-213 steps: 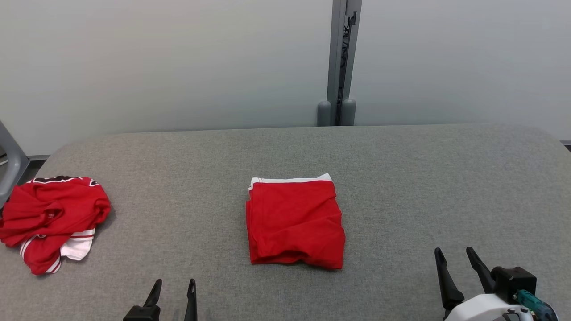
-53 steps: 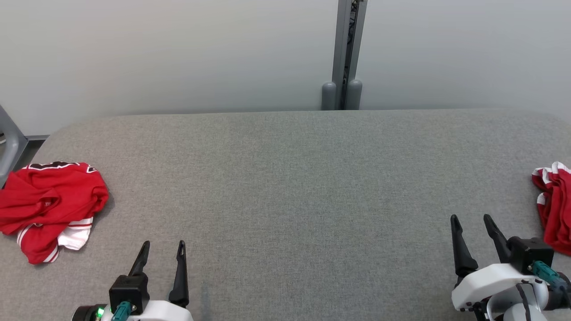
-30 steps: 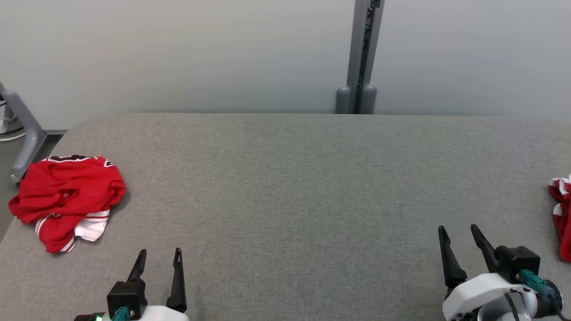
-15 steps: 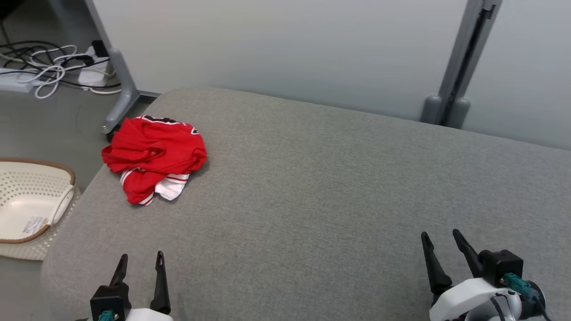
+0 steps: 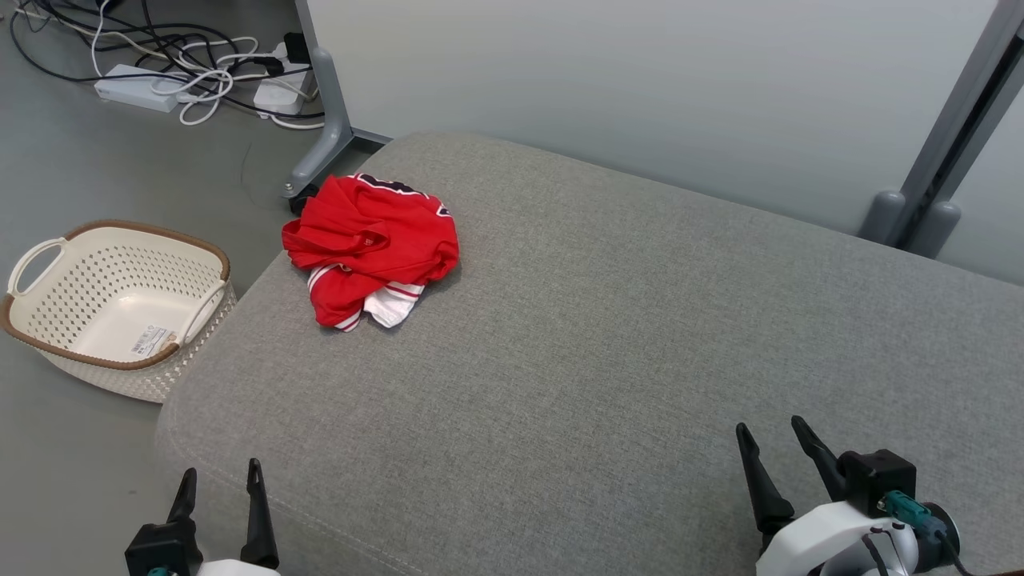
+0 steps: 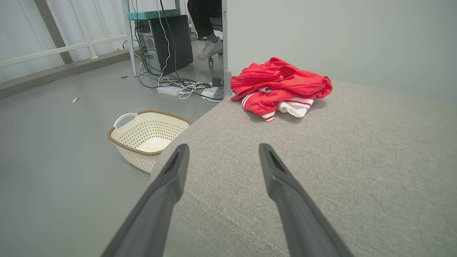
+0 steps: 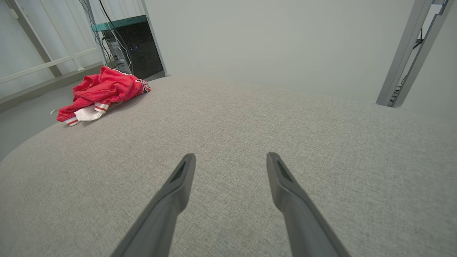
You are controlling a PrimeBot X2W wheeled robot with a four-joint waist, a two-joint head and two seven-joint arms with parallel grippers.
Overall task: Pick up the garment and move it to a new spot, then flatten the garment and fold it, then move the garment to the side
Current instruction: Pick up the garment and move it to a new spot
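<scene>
The two dark fingers (image 6: 167, 185) of the left gripper (image 5: 222, 470) stand wide apart and nothing is between them. This gripper hangs above the near left corner of the grey padded table (image 5: 600, 344), with one fingertip over the rounded edge. The right gripper (image 5: 770, 426) is also spread wide and holds nothing. It hangs above the near right part of the table, and its fingers point toward the far side.

The garment, a red sports shirt (image 5: 372, 244) with white and red striped trim, lies crumpled in a heap at the far left corner of the table, close to the edge. It is well apart from both grippers and touches neither.

On the floor beside the left end of the table stands a cream perforated laundry basket (image 5: 120, 382) with a brown rim and a small label on its bottom. Behind it, white and black cables (image 5: 192, 68) and power strips lie on the floor near the grey foot of the white partition panel. In the left wrist view a black computer tower (image 6: 166, 43) and a person's foot (image 6: 210, 49) in a pale shoe are seen further back.
</scene>
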